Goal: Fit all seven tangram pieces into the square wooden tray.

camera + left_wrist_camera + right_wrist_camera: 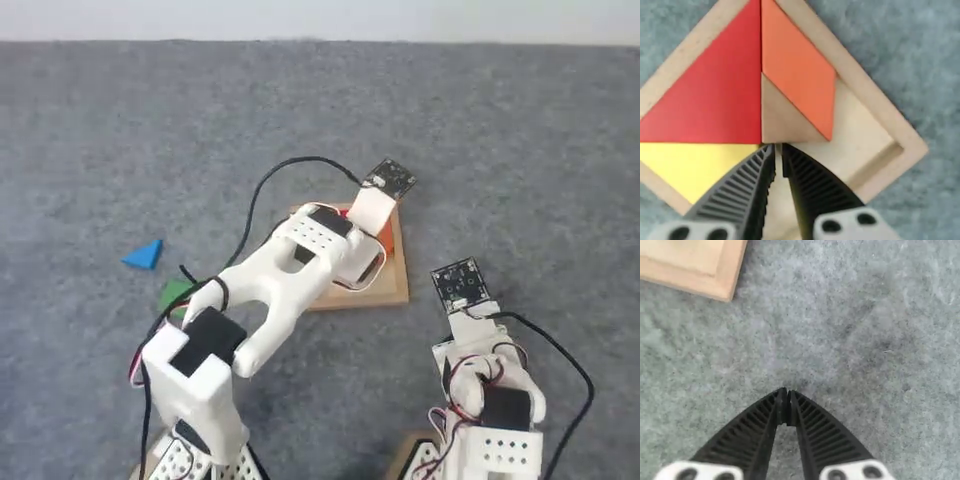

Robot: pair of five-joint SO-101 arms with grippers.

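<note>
The left gripper (774, 150) hangs low over the tray (875, 100), its fingers pressed almost together with only a sliver between them and nothing pinched. Just past its tips lie the yellow triangle (695, 165), the red triangle (715, 95) and the orange slanted piece (797, 65), all flat and snug against each other. A small wood-coloured triangle (782, 120) sits next to the orange one. With four pieces in, the job looks just over half done, and the step in hand is probably fetching another piece. To do that well, the arm should rise straight up so the fingers do not drag the seated pieces, then spread them before coming down on a loose piece. The green piece (176, 294), partly hidden by the arm, and the blue triangle (145, 255) lie on the carpet (865, 315), well apart from this gripper. The right gripper (786, 392) is closed and empty, near a tray corner
</note>
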